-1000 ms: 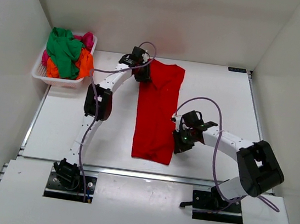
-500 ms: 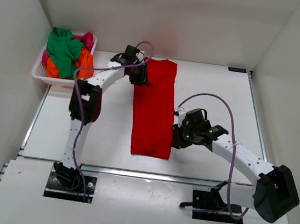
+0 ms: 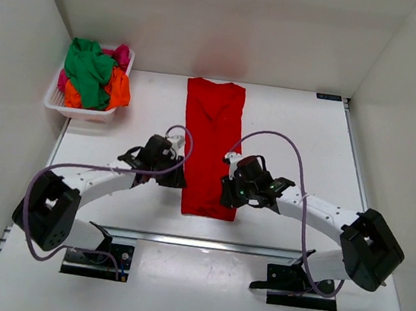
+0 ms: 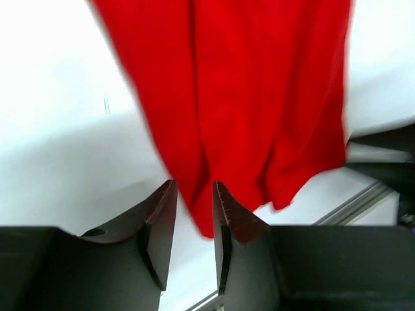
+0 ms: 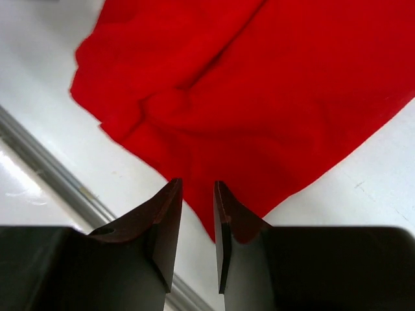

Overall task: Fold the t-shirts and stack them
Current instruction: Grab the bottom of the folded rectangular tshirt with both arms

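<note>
Flanking t-shirt hem, left tool, right tool

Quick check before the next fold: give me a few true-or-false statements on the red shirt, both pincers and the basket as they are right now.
1. The red t-shirt lies on the table as a long narrow strip. True.
2. The left pincer is at the shirt's collar end. False: it is at the near hem, on the left corner.
3. The right pincer has nothing between its fingers. True.
4. The basket is empty. False: it holds a heap of cloth, with a green t-shirt on top and orange and pink showing beside it.
</note>
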Controlling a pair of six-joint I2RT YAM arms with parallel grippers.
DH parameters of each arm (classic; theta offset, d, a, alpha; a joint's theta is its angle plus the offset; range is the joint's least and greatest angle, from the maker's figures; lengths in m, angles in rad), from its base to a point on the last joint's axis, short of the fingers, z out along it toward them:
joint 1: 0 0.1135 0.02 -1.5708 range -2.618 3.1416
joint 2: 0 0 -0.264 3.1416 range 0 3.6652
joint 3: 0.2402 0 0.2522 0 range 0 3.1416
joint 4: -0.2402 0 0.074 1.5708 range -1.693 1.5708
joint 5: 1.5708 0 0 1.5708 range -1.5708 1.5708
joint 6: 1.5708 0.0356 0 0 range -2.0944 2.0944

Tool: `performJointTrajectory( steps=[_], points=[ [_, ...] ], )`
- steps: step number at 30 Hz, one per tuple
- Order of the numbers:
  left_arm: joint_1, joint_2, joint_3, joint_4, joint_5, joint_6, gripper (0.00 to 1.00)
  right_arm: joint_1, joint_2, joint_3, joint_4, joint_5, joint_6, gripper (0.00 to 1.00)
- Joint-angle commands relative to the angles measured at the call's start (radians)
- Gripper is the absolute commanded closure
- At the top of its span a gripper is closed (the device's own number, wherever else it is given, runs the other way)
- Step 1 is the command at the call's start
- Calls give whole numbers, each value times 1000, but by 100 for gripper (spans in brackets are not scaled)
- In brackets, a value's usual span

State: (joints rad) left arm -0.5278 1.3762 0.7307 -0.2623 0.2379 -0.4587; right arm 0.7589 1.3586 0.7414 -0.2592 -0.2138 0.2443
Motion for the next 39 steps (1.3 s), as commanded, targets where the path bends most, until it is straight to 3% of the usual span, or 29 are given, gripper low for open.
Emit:
performJointTrajectory(
  steps=[1,10,17,20,29,30,33,34,39],
  points=[
    [-53,-98,-102,190,-64,-57,61,-6,33,-34,100,42,32,77],
    [-130,-98,-175,248,-66,-101,56,-12,137,-33,152,47,36,77],
    [-176,-97,-151,147,-135,-95,55,-27,200,-10,140,59,15,77],
    [-161,-95,-152,136,-144,-89,52,-32,198,-8,143,56,13,78],
    [-199,11,-120,97,-134,-72,53,-21,166,-5,106,62,12,77],
    [-199,15,-122,100,-127,-74,54,-20,154,-19,98,63,16,77],
    [-192,18,-111,106,-104,-77,78,-33,125,-45,78,53,26,77],
    [-192,17,-102,94,-103,-72,81,-36,120,-50,74,57,20,77],
    [-179,-2,-50,48,-66,-54,82,-53,73,-117,40,56,16,78]
  ],
)
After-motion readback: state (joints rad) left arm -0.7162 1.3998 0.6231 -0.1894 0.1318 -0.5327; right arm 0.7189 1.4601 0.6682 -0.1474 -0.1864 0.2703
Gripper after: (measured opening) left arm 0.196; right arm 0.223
